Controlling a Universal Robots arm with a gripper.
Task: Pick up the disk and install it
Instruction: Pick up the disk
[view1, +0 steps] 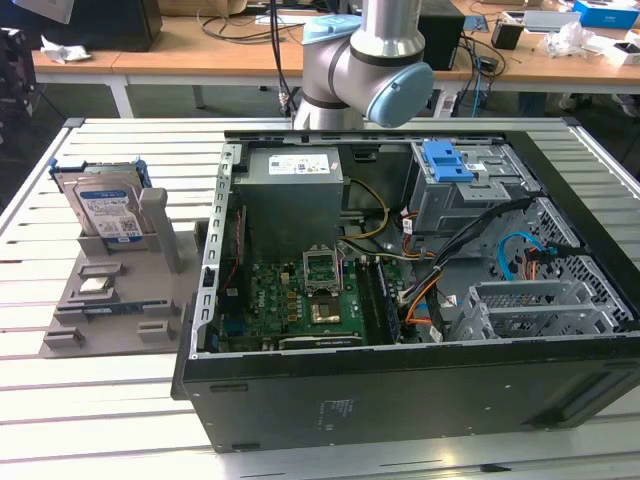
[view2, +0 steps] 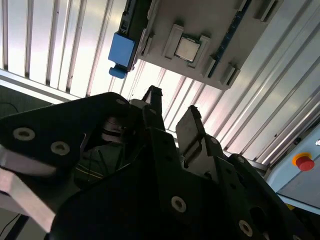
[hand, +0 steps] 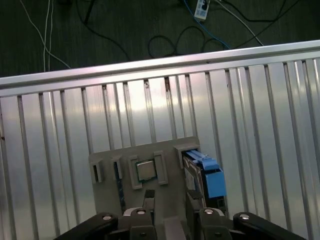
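- The fingers (view2: 191, 125) stand apart with nothing between them. In the second wrist view, bare slats of the worktop (view1: 100, 420) show through the gap. No load is carried.
- The disk (view1: 108, 205) stands upright on its edge in a slot of a grey holder (view1: 120, 290) on the worktop, with its label facing outward in the exterior view.
- In both wrist views the disk's blue carrier frame (hand: 206, 176) lies beyond the fingertips and off to one side of the gap between them. It is well apart from the fingers, and no contact is observed.
- A processor chip (hand: 146, 171) lies flat in the same holder. It also lies beyond the fingertips, apart from them and to the other side of the disk.
- The arm (view1: 365, 65) stands behind the open computer case (view1: 400, 400) in the exterior view.
- The grey drive cage (view1: 470, 190) with its blue latch sits inside the case, well apart from the disk.
- Finding: the disk sits in its holder slot, so the pick-up is judged not yet made.
- Finding: the install is likewise outstanding, since the disk is outside the case. As judged from this evidence, the work is at its earliest stage and both steps remain open.
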